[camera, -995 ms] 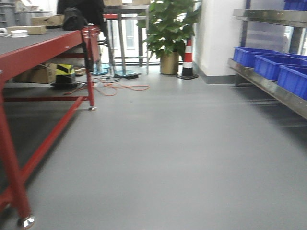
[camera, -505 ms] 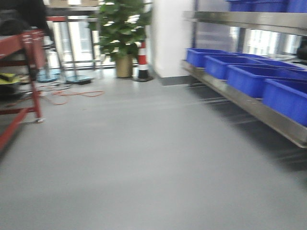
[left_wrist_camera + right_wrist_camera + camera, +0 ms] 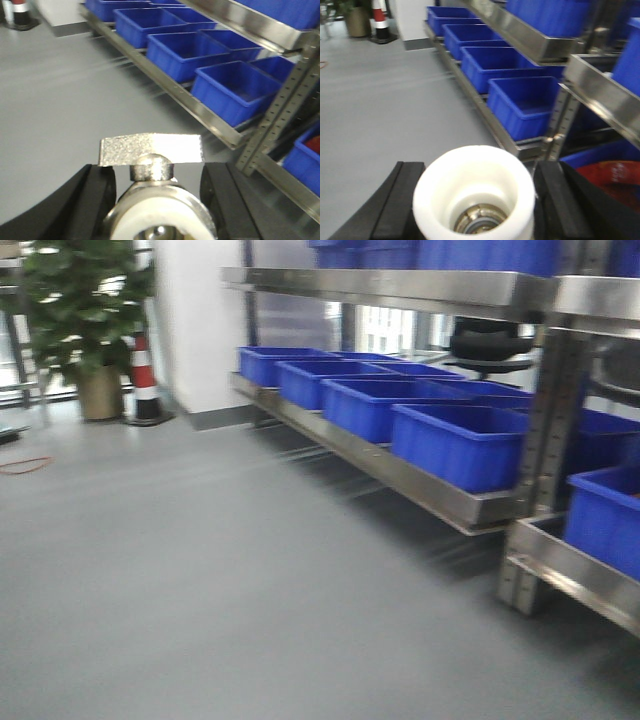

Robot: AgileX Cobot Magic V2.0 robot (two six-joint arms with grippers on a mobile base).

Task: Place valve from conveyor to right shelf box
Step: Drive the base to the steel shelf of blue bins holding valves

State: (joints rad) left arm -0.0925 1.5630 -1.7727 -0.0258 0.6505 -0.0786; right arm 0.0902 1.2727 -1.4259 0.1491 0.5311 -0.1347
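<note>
Left gripper (image 3: 159, 190) closed on a valve (image 3: 150, 150), handle up; right gripper (image 3: 475, 192) closed on a 2nd valve (image 3: 474, 180), white end toward camera. Both carried above the floor (image 3: 200, 570), conveyor out of view. Front-right: shelf (image 3: 400, 285), blue boxes (image 3: 455, 445) on its lower tier. Risk: views are motion-blurred; a wide swing could clip the shelf upright (image 3: 540, 440), or a round body could slip between the jaws. No legible writing.

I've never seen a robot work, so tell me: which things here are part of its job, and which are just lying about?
Job: left gripper holding metal-handled valve; right gripper holding white-ended valve; blue boxes on the shelf.
Lying about: potted plant, traffic cone, orange cable, office chair.
</note>
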